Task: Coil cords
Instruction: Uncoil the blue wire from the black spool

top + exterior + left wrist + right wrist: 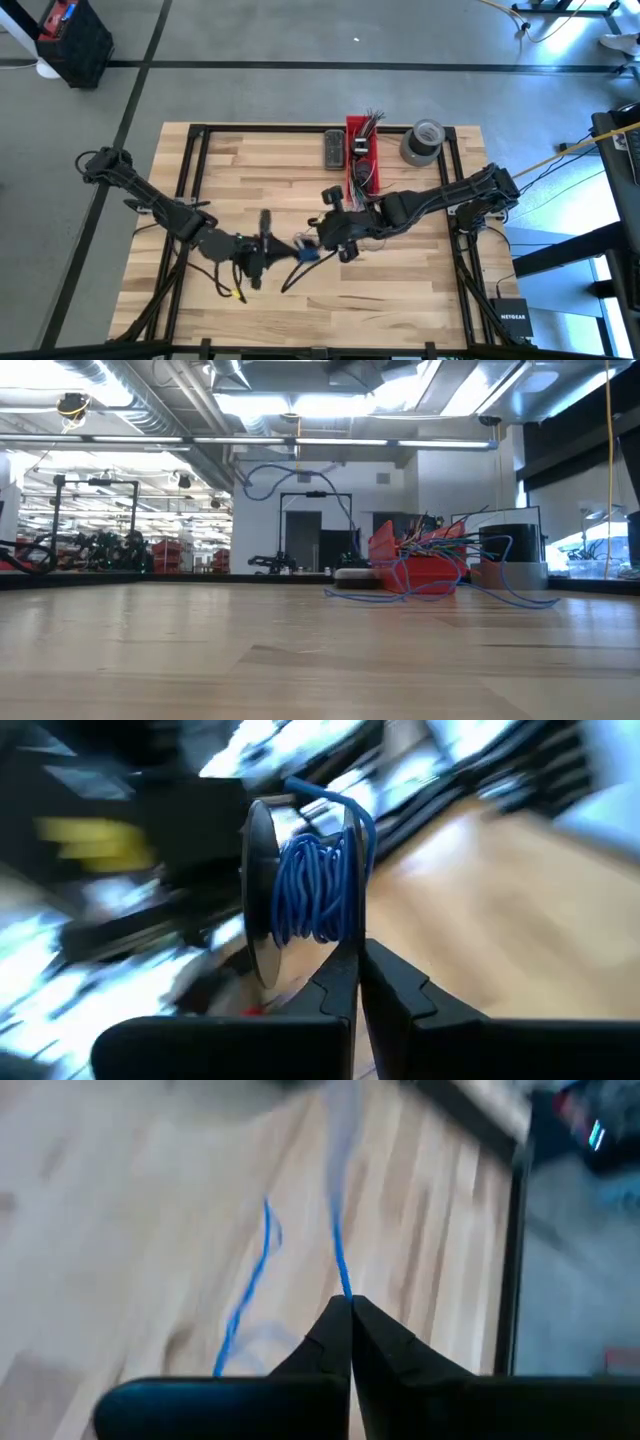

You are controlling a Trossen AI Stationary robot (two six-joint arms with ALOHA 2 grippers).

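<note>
Two closed grippers share one blue cord (338, 1260): left gripper (358, 955) pinches the wound coil (315, 890); right gripper (350, 1305) clamps the free strand, running straight ahead toward the left arm.

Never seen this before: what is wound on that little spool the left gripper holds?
Blue cord, in many turns around the spool, one end sticking out past the rim. The left gripper is shut at the coil's base. The cord hides the spool's core.
</note>
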